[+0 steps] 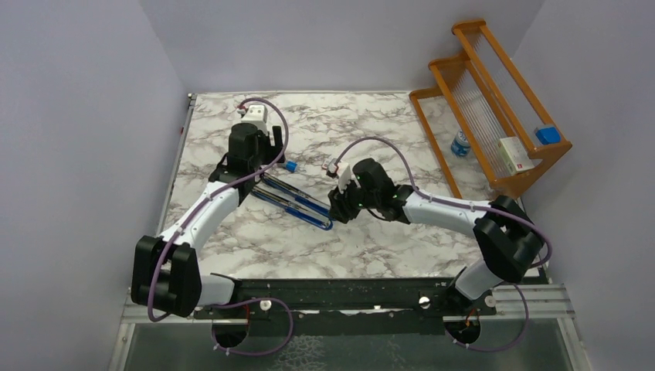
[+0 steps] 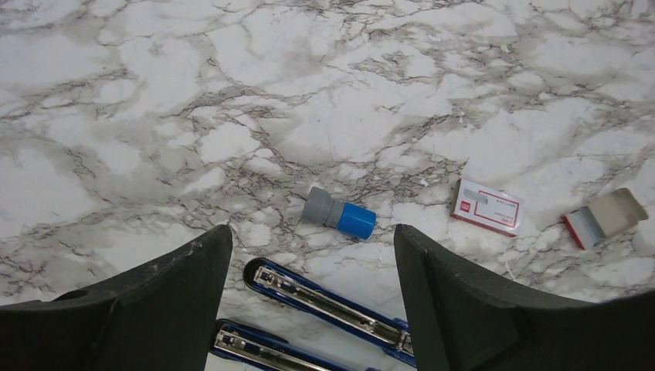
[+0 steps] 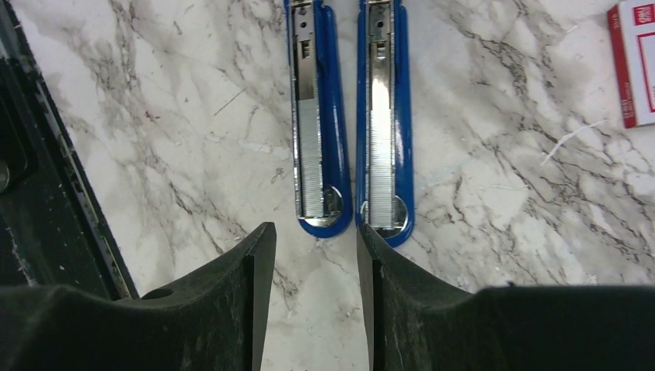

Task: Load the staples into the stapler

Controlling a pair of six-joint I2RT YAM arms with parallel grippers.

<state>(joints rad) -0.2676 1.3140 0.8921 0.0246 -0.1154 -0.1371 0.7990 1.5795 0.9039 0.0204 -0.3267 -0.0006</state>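
Black fingers of the right gripper (image 3: 314, 229) stand partly apart with nothing between them, nothing held. Just ahead of the tips are the rounded ends of two blue staplers. They are opened flat, side by side, metal channels up. A ribbed silvery staple strip (image 3: 311, 162) lies in the left-hand channel as the right wrist view shows it.

The left gripper (image 2: 309, 232) is spread wide and empty. It hangs over the staplers' other ends, which show between its fingers at the bottom of its view. Beyond it a blue-capped cylinder (image 2: 340, 212) lies on its side. To the right of that the staples box (image 2: 487, 207) lies flat, white with a pink-red label. An open sleeve (image 2: 606, 219) sits further right, apart from the box.

The table (image 1: 386, 124) is white marble pattern with grey veins, and a black rail (image 1: 347, 290) runs along its near edge. Pale lilac walls (image 1: 324, 39) close three sides. A wooden rack (image 1: 550, 159) stands at the right rear.

The staplers sit mid-table between the two grippers. In the top view their long axes run diagonally, left-rear to right-front.

The left arm (image 1: 208, 209) reaches forward from its base, wrist bent down over the far end. The right arm (image 1: 448, 209) has its elbow out to the right. Its forearm crosses leftward, with the wrist low at the near end.
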